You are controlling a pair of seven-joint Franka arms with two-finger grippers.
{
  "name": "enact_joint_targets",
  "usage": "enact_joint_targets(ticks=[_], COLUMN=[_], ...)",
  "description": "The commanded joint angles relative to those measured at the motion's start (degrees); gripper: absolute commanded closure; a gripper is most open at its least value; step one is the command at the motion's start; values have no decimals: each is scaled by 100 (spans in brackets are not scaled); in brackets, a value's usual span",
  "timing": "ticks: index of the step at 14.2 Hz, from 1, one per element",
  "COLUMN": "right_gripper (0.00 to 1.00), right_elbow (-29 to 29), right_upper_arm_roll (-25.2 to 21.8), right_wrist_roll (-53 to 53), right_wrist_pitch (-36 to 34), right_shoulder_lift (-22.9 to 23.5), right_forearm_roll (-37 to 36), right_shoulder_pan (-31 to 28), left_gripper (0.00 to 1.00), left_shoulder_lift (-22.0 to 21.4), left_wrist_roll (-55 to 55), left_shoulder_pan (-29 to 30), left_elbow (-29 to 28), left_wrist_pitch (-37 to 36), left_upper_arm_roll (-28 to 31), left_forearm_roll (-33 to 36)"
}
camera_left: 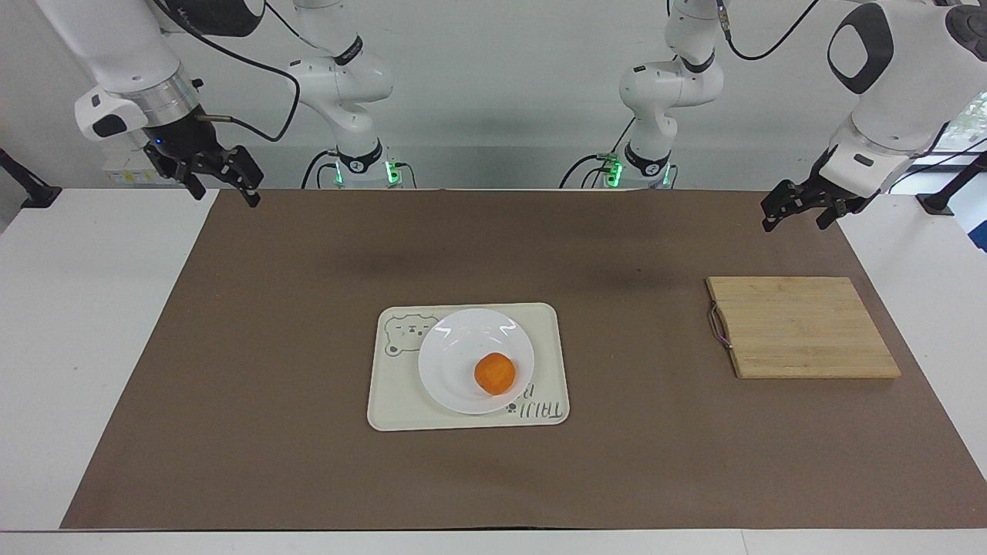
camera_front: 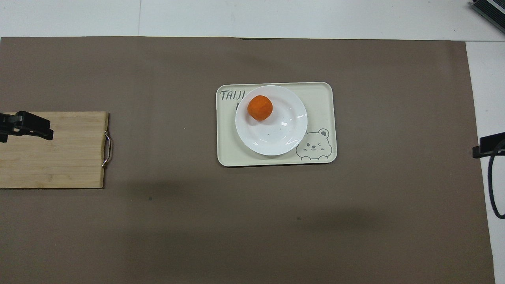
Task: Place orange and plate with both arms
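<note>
So the orange [camera_left: 494, 373] sits in the plate [camera_left: 463, 347], off-centre toward the edge farther from the robots, and the plate rests on the bear tray [camera_left: 393, 401] mid-table; we read the placing as done. Both grippers are released and empty: the left gripper [camera_left: 802, 205] hangs above the cutting board [camera_left: 802, 327], the right gripper [camera_left: 220, 179] is raised over the mat's edge at its own end. We'd just park both arms high and wide, with no sweep over the tray, so nothing nudges the plate or rolls the orange.
</note>
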Motion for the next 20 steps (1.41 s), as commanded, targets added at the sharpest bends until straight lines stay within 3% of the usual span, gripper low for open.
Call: enact_joint_targets(ticks=[1, 4, 7, 11, 20], right_gripper=[0, 0, 0, 0, 0], right_elbow=[-572, -495, 128, 147, 541], right_upper_arm_roll=[8, 7, 104, 209, 245], right_wrist_roll=[-165, -350, -402, -640, -614], right_wrist_pitch=[107, 134, 125, 485, 257], right_shoulder_lift=[-389, -373, -162, -109, 198], right_forearm_roll=[-128, -41, -137, -120, 81], right_shoulder_pan=[-90, -187, -108, -55, -64], left_gripper=[0, 0, 0, 0, 0], left_shoulder_lift=[-10, -10, -10, -10, -10], left_wrist_roll=[40, 48, 48, 40, 40], left_shoulder_pan=[38, 38, 46, 46, 46], left_elbow=[78, 78, 78, 78, 78], left_wrist_pitch=[-102, -102, -93, -102, -102], left_upper_arm_roll=[-17, -17, -17, -17, -17], left_forearm_roll=[15, 23, 15, 23, 23])
